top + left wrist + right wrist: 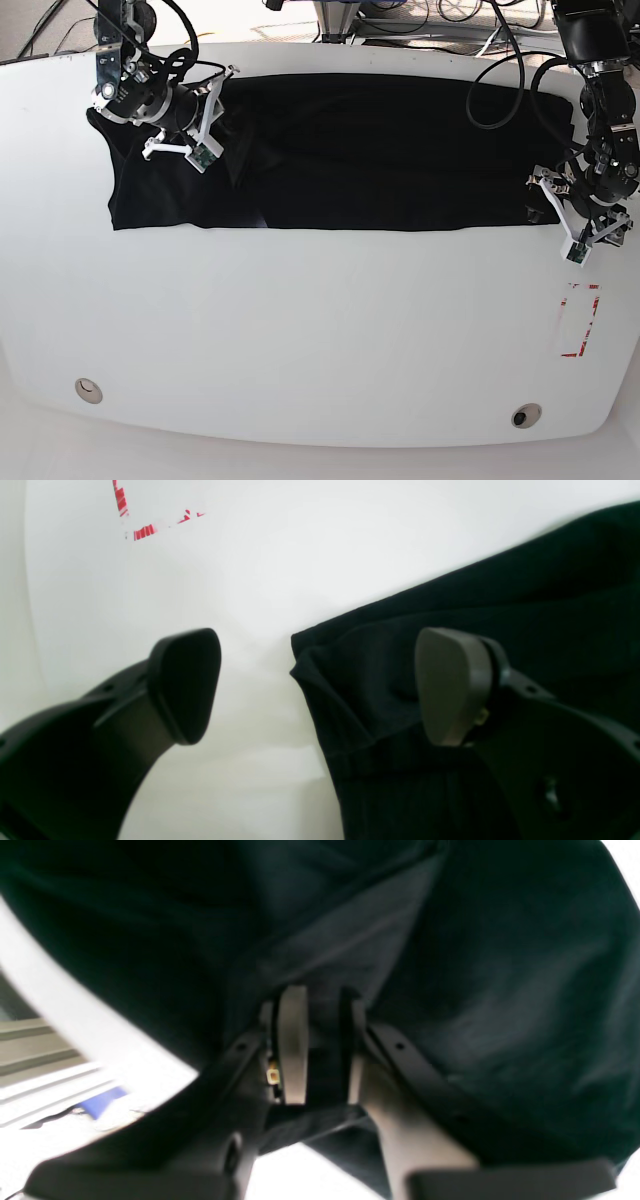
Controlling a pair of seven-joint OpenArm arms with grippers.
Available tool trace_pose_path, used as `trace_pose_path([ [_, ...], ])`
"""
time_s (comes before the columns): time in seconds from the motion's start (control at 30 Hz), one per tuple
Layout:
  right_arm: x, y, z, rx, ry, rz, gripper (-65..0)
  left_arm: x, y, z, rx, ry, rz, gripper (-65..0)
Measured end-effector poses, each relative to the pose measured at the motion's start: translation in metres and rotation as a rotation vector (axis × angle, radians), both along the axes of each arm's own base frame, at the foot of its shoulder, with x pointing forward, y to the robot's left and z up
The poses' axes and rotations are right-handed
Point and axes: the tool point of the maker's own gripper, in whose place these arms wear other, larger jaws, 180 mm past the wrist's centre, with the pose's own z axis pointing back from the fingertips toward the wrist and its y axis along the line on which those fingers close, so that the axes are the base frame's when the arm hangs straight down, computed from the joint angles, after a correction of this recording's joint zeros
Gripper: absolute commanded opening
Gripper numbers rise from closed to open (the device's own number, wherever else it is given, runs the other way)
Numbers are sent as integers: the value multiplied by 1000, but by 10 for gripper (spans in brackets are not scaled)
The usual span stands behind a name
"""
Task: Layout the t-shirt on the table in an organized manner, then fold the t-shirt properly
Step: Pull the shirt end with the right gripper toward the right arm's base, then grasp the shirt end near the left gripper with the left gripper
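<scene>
The black t-shirt [370, 150] lies spread in a wide band across the far half of the white table [320, 330]. My right gripper [218, 125] is at the shirt's left end in the base view. In the right wrist view the right gripper [320, 1040] is shut on a fold of the t-shirt [500, 990], with dark cloth pinched between its fingers. My left gripper [548, 205] hovers at the shirt's right end. The left wrist view shows the left gripper [320, 685] wide open, one finger over bare table [300, 555], the other over a corner of the t-shirt [500, 600].
A red dashed rectangle [580, 320] is marked on the table near the left arm, and its corner [145, 530] shows in the left wrist view. Two round holes [88, 390] [525, 415] sit near the front edge. Cables [500, 60] run along the back edge.
</scene>
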Motion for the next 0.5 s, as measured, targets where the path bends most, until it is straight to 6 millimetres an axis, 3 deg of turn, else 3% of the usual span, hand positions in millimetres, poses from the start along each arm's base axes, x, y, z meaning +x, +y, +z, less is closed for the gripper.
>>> trace_pose_path([
  [0.23,-25,3,-11,9,64,-3,-547,0,1,1,1,-1,1,-89],
  [0.5,-28,2,-12,5,70,-3,-545,1,0,1,0,-2,1,-89],
])
